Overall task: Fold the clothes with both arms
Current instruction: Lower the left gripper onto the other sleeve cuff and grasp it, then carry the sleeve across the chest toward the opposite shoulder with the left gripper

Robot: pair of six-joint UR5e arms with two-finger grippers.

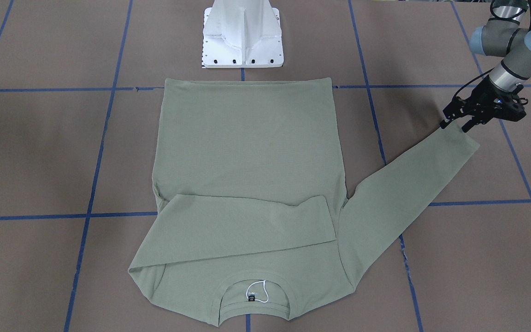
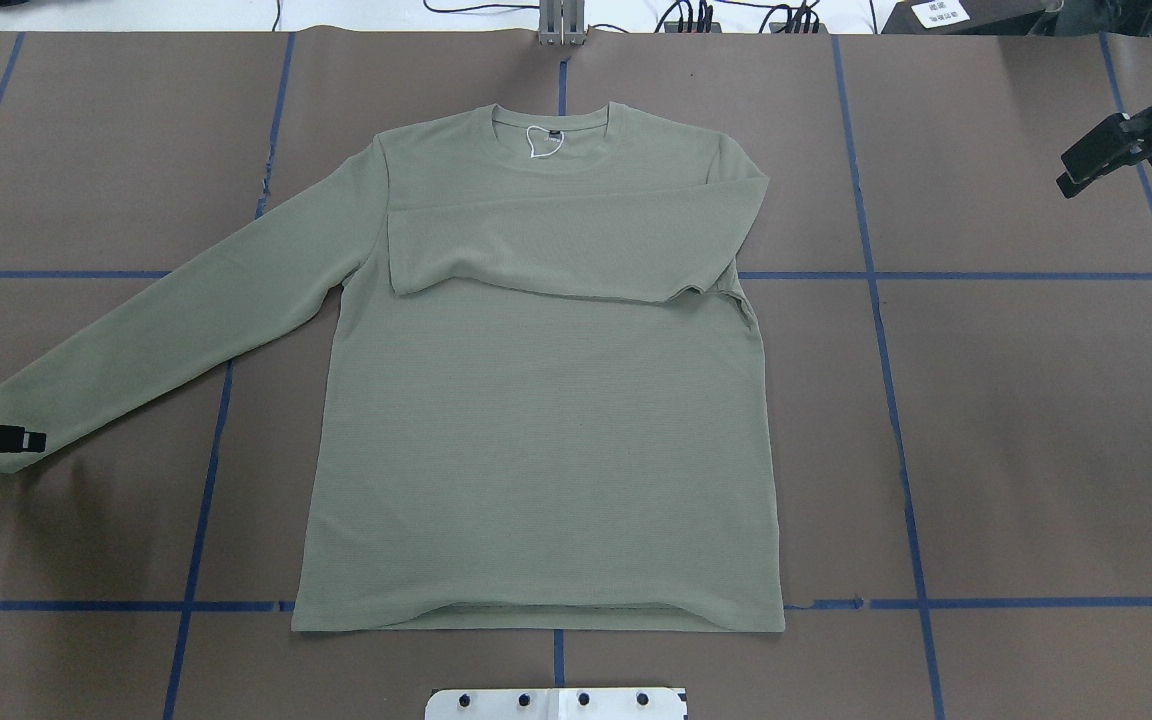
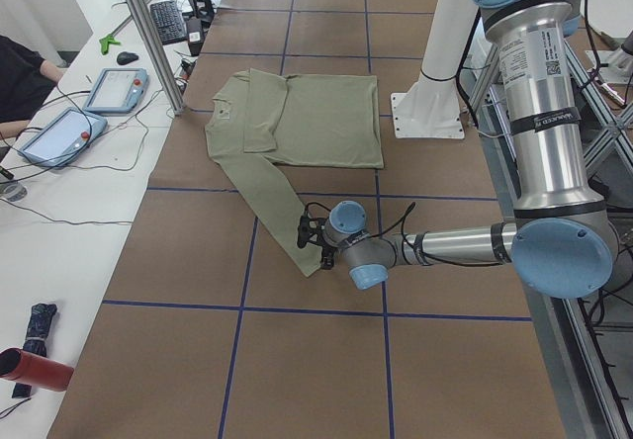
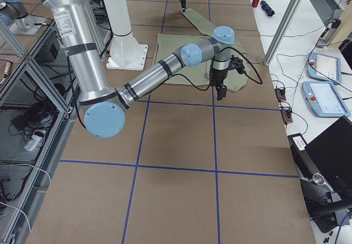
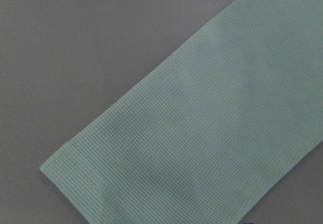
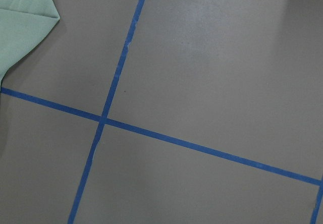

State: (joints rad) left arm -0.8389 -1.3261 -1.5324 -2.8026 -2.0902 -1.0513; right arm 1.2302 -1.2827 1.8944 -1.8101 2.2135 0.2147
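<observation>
Jaws of our left gripper (image 1: 454, 126) stand apart over the shirt (image 1: 247, 147) cuff (image 1: 461, 140); the right gripper (image 2: 1096, 165) is open and empty above the table. A shallow pinch could slip, dropping the sleeve (image 1: 408, 193).

Neck label (image 1: 251, 299): black, print too small to read.
Left arm sticker (image 3: 542, 53): code and print, illegible.
Far white sign (image 2: 941, 13): illegible.

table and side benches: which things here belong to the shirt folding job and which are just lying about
Belongs to the job:
sage-green long-sleeved knit shirt
black two-finger left gripper, at the outstretched sleeve's cuff
black two-finger right gripper

Just lying about:
two grey handheld tablets
red cylinder
black keyboard
</observation>
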